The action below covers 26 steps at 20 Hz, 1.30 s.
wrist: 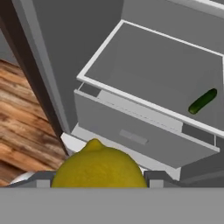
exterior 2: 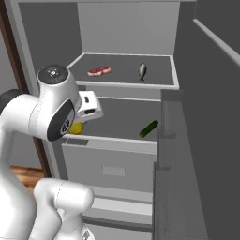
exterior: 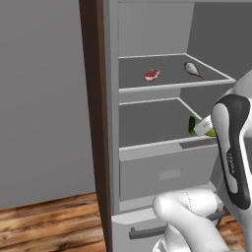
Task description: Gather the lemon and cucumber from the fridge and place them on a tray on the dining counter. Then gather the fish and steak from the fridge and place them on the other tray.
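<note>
The lemon [wrist: 98,168] sits between my gripper's [wrist: 98,180] two fingertips, held in front of the open fridge [exterior: 112,123]. In the right base view the lemon [exterior 2: 76,127] peeks out below the hand, just ahead of the lower shelf's front edge. The cucumber [exterior 2: 148,129] lies on the right of that lower shelf, also seen as a dark green oblong [wrist: 202,101] in the hand view. On the upper shelf rest the steak [exterior 2: 99,71] at the left and the fish [exterior 2: 142,70] at the right. The trays and dining counter are out of view.
The fridge door [exterior 2: 211,122] stands open on the right, close to the arm. A closed drawer [wrist: 131,135] sits below the lower shelf. A dark brown panel [exterior: 96,123] borders the fridge's left side, with wooden floor [exterior: 44,221] below.
</note>
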Available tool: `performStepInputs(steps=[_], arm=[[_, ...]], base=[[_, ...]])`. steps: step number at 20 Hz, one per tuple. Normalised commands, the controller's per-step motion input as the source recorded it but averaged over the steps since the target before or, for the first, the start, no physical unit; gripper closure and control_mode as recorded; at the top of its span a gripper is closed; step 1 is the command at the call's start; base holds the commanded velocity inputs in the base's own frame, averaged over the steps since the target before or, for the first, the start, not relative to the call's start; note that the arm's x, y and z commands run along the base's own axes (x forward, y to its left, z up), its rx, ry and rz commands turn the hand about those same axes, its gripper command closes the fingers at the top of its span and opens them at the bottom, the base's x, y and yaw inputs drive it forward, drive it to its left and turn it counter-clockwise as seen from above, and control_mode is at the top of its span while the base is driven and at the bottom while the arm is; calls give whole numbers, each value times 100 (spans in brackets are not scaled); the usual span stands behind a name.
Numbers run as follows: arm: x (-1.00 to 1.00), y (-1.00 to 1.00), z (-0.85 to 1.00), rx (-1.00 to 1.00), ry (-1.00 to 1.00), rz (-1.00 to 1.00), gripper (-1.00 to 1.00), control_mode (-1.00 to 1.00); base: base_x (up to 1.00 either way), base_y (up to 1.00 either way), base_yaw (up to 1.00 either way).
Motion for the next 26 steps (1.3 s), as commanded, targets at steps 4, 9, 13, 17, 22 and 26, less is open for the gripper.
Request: performStepInputs(steps=[4, 9, 13, 17, 22, 26], arm=[[-11, 1, -1, 0, -1, -4, 100, 100], [0, 0, 0, 0, 0, 0, 100, 100], [0, 0, 0, 0, 0, 0, 100, 100], [0, 0, 0, 0, 0, 0, 100, 100], [0, 0, 0, 0, 0, 0, 100, 100], [0, 0, 0, 0, 0, 0, 100, 100]], base=[[-40, 14, -22], [-36, 52, -44], [-30, 58, -47], [-48, 50, -50], [-44, 51, -51], [-36, 54, -51]])
